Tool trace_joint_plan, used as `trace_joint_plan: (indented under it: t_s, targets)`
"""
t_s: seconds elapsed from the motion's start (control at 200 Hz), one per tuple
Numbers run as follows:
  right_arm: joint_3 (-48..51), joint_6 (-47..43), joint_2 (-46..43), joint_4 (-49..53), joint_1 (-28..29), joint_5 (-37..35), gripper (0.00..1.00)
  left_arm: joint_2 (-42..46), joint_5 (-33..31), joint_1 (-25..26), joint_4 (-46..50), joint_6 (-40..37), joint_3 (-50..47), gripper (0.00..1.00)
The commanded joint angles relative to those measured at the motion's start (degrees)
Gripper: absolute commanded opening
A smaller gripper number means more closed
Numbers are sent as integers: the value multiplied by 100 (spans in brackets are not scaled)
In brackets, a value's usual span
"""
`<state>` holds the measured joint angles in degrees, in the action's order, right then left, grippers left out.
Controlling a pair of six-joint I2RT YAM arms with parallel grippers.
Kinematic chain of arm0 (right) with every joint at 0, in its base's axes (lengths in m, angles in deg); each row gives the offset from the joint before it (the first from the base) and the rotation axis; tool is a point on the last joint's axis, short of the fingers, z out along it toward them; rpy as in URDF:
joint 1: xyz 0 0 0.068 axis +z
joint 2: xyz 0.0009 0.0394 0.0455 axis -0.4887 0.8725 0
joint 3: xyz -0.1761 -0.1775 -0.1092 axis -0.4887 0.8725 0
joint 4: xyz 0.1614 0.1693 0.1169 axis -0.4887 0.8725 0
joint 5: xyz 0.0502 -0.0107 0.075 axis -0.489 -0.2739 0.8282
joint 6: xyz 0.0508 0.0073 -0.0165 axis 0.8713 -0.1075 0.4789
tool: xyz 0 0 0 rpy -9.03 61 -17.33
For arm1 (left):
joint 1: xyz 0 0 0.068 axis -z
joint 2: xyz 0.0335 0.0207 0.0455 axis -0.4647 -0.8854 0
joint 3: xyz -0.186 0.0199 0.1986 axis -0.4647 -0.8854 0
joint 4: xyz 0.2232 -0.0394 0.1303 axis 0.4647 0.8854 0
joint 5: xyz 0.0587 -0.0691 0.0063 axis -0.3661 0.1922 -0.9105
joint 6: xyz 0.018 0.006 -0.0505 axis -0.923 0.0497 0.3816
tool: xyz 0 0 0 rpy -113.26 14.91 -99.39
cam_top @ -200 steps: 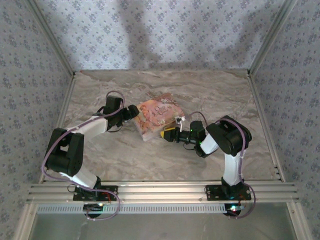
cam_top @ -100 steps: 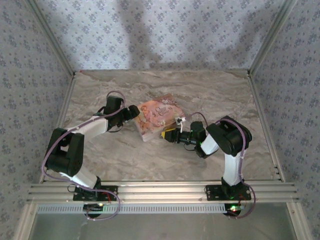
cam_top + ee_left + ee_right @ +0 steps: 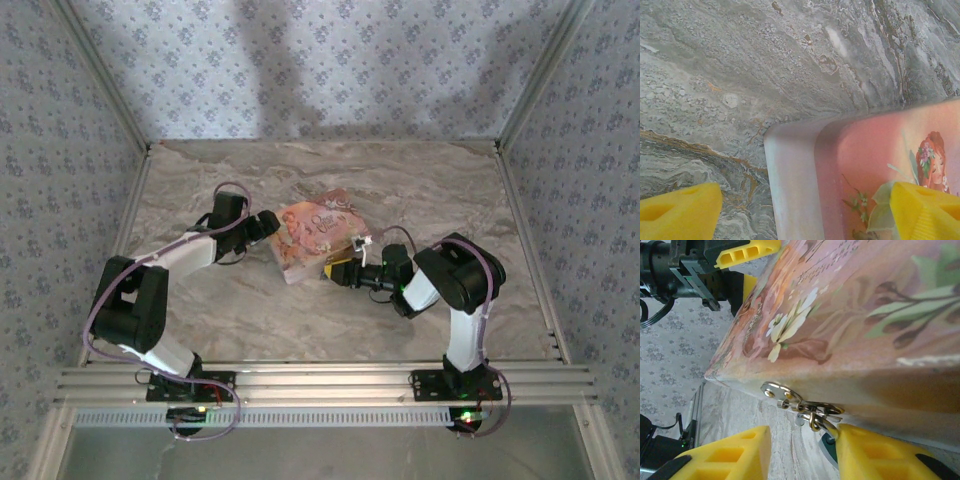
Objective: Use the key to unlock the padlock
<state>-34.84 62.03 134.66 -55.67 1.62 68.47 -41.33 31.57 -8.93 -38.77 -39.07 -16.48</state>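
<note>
The padlock (image 3: 828,446), a sliver of blue, hangs from the hasp (image 3: 805,407) of the pink box (image 3: 850,315), touching 1 finger of the half-spread right gripper (image 3: 802,435). The left gripper (image 3: 805,197) is spread wide astride the box's corner. The lid's script is unreadable.

The padlock (image 3: 826,444) is found hanging by its metal shackle from the hasp (image 3: 775,391) on the pink box's (image 3: 865,315) side wall. Its bluish body is mostly hidden.
</note>
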Motion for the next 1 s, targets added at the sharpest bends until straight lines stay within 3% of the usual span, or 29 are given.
trace_joint_plan:
  t_s: [0.0, 0.759, 0.994]
  targets:
    - [-9, -113, -143, -369, 20, 152, 38, -253, -65, 101, 921, -74, -183, 86]
    - [0, -113, -160, 186, -2, -253, 9, -226, -90, 101, 938, -74, -191, 86]
    - [77, -94, -229, 135, -46, -413, 4, -209, -101, 101, 954, -83, -201, 86]
